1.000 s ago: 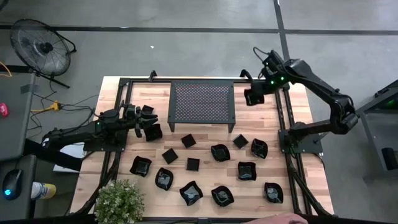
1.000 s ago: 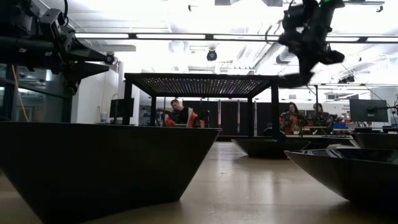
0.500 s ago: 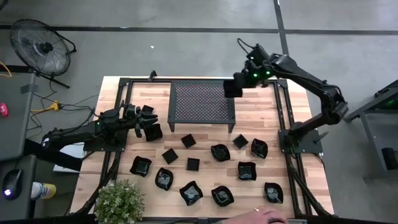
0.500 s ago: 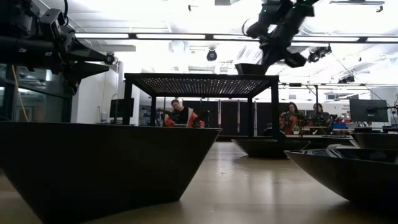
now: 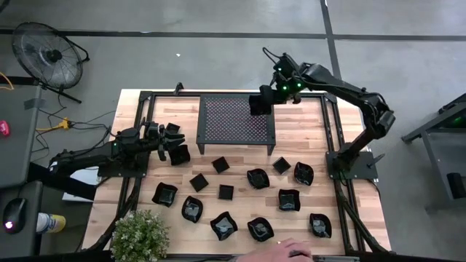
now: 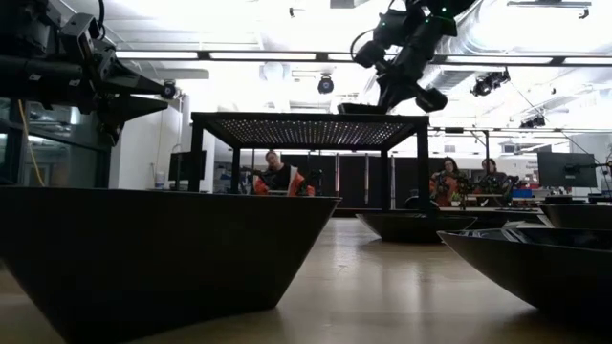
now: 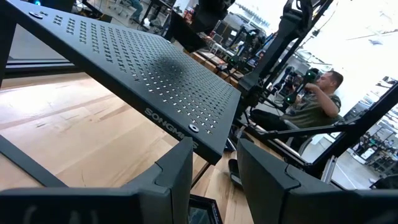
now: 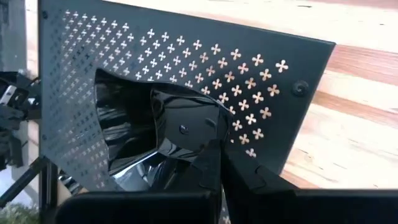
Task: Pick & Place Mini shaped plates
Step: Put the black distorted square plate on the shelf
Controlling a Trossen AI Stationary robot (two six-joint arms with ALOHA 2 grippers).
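Observation:
My right gripper (image 5: 263, 100) hovers over the far right part of the black perforated rack (image 5: 237, 120), shut on a glossy wavy-rimmed mini plate (image 8: 155, 134). In the low view that plate (image 6: 368, 108) sits just above the rack top (image 6: 306, 129). My left gripper (image 5: 172, 144) is open, raised over the table's left side beside a square plate (image 5: 180, 155). Its wrist view looks between the open fingers (image 7: 180, 177) toward the rack (image 7: 149, 81). Several more mini plates (image 5: 256, 177) rest on their bases across the near half of the table. My right gripper pinches the wavy plate by its rim (image 8: 208, 146) between its two fingers (image 8: 239, 177). It comes slanting down from the table's far right side. The plate is lifted clear, roughly level, its bowl facing up just above the rack top.
A potted plant (image 5: 138, 234) stands at the near left corner. A person's hand (image 5: 291, 251) reaches in at the near edge. Dark frame rails (image 5: 335, 145) run along both sides. A fan (image 5: 44, 54) stands on the floor beyond the far left corner.
My right gripper has carried the plate toward the table's left, from beside the rack's far right corner to above its top, staying shut on it. The person's hand has crept left along the near edge. My left arm has kept still.

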